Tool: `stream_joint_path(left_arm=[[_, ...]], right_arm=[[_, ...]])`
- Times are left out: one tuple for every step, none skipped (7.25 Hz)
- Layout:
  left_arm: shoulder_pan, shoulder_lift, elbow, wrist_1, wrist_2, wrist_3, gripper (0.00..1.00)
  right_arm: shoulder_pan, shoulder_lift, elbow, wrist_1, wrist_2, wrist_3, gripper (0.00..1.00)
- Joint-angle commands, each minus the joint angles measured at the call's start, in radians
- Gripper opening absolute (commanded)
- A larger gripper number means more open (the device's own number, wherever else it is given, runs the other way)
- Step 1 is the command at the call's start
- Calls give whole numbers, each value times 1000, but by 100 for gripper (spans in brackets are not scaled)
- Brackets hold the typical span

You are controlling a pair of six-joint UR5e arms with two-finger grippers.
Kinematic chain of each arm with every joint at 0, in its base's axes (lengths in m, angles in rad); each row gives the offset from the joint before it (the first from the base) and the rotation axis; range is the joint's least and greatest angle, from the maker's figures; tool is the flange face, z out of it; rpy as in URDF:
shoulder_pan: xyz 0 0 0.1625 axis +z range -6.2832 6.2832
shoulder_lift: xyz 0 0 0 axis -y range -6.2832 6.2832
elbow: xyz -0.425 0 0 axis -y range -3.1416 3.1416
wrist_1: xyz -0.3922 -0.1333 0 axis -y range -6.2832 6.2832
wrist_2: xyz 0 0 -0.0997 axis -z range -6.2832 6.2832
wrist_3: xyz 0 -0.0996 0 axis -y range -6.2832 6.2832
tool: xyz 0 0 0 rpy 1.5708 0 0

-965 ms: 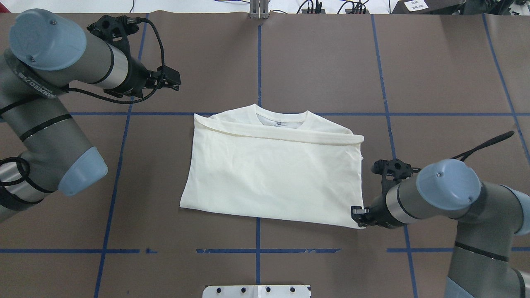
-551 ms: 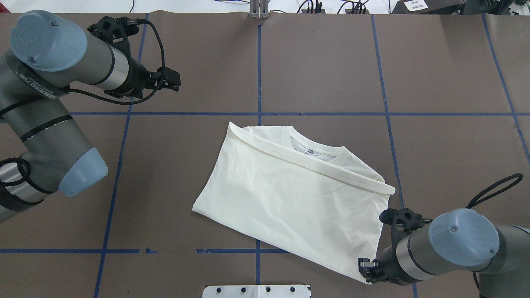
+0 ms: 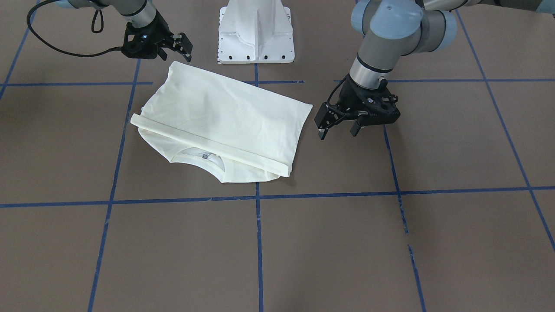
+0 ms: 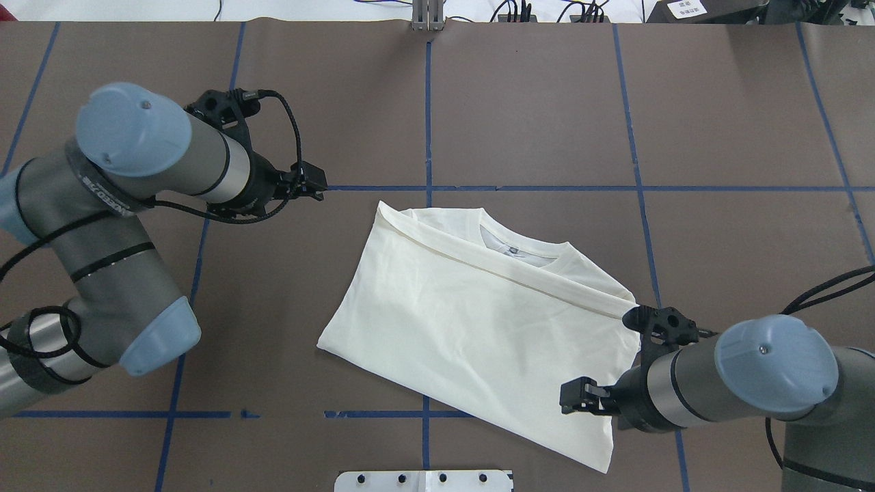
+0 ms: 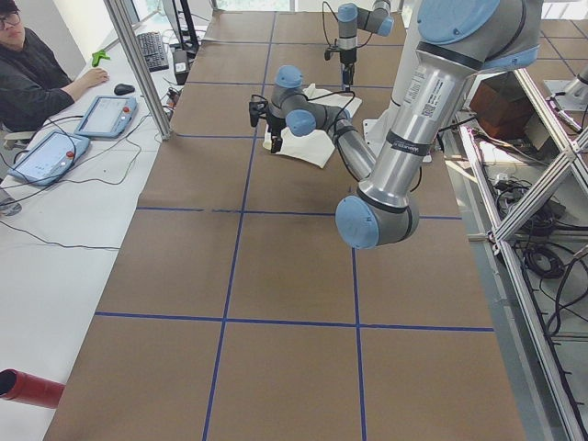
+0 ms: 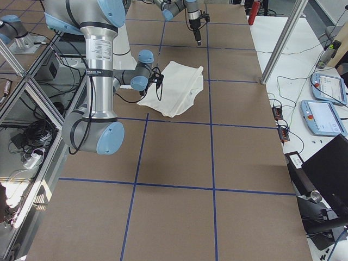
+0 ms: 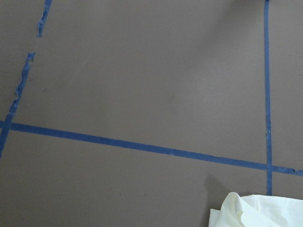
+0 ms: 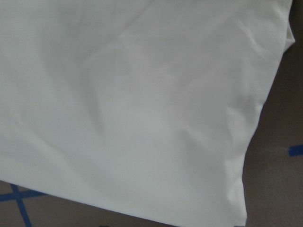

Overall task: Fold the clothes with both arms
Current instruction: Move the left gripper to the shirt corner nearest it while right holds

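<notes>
**Ann:** Both arms had moved. The right gripper (image 4: 567,400) had let go of the near folded corner (image 4: 604,463) and come up over the cloth. Its jaws stood wide apart and held nothing.

**Ben:** And the T-shirt (image 4: 478,328)?

**Ann:** It hadn't budged since the drag. It lay flat on the table (image 4: 718,102), plain back up, skewed against the blue tape lines (image 4: 547,188). The folded edge pointed towards the robot and the collar (image 4: 519,247) away from it.

**Ben:** So how much was done?

**Ann:** By my reading, the first stage. The sides looked tucked in, and the folded-up hem (image 4: 506,273) lay as a band across the body just short of the collar. That left a tidy rectangle.

**Ben:** What was left, then?

**Ann:** I'd say the next fold, and maybe squaring it to the grid first. Neither gripper had any cloth.

**Ben:** And the far side?

**Ann:** The left gripper (image 3: 337,133) had swung in from its parked spot. It hung near the far collar-side corner, apart from the cloth, with its fingers spread wide and nothing in them. Its wrist camera caught only that corner at the frame's edge.
</notes>
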Motion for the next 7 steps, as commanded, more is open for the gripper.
stream_joint_path(left_arm=[[162,18,-11,-2,58,-280,96],[256,19,-14,1,119,-389,93],[301,21,-13,4,147,-457,91],[324,23,2,6,166,-481,90],[332,42,1,6,172,-501,88],[337,56,1,6,181,-507,86],[335,65,-1,7,186,-507,84]], right_arm=[[119,86,-4,-2,-2,-3,100],[142,91,-6,0,-2,-7,100],[152,104,-12,0,-2,-10,100],[161,108,-18,0,-2,-12,100],[163,110,-20,0,-3,-12,100],[163,110,-21,0,-3,-12,100],[163,111,-21,0,-3,-12,100]])
